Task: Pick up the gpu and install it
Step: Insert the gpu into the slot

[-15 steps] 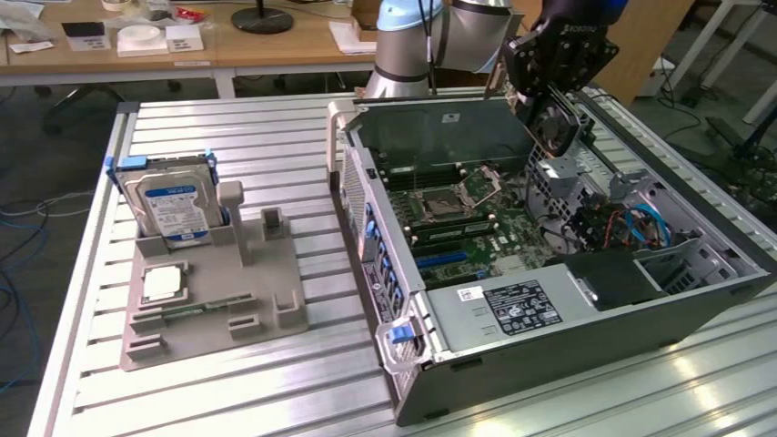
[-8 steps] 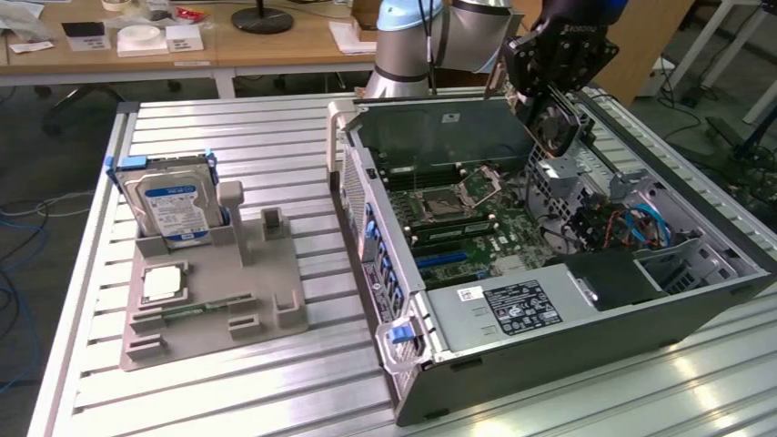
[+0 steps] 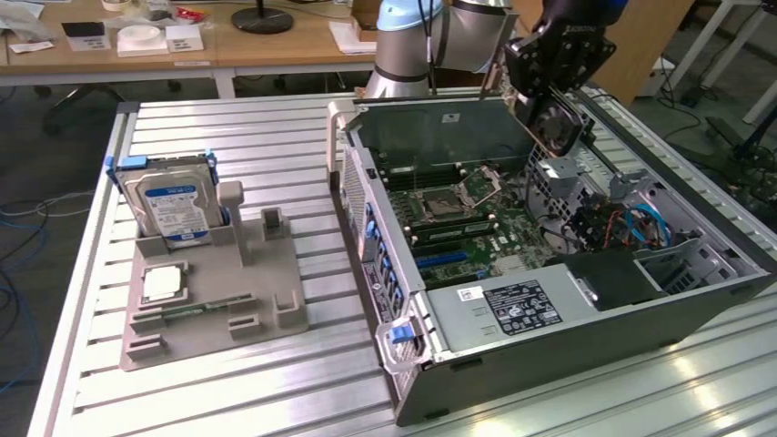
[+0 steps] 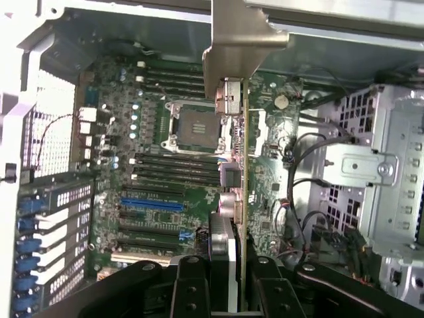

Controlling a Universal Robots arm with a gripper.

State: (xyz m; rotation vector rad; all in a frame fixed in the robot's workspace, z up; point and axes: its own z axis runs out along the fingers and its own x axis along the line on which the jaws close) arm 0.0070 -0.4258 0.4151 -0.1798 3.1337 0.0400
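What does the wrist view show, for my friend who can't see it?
The black gripper holds a thin dark gpu card with a grey metal bracket edge-on over the green motherboard inside the open metal computer case.

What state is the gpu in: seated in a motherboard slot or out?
Out, not seated. The claw grips the gpu edge-on in the air above the motherboard, clear of the slots.

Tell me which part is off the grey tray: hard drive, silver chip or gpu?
The gpu: the gripper holds it over the open case; hard drive and chip sit in the tray.
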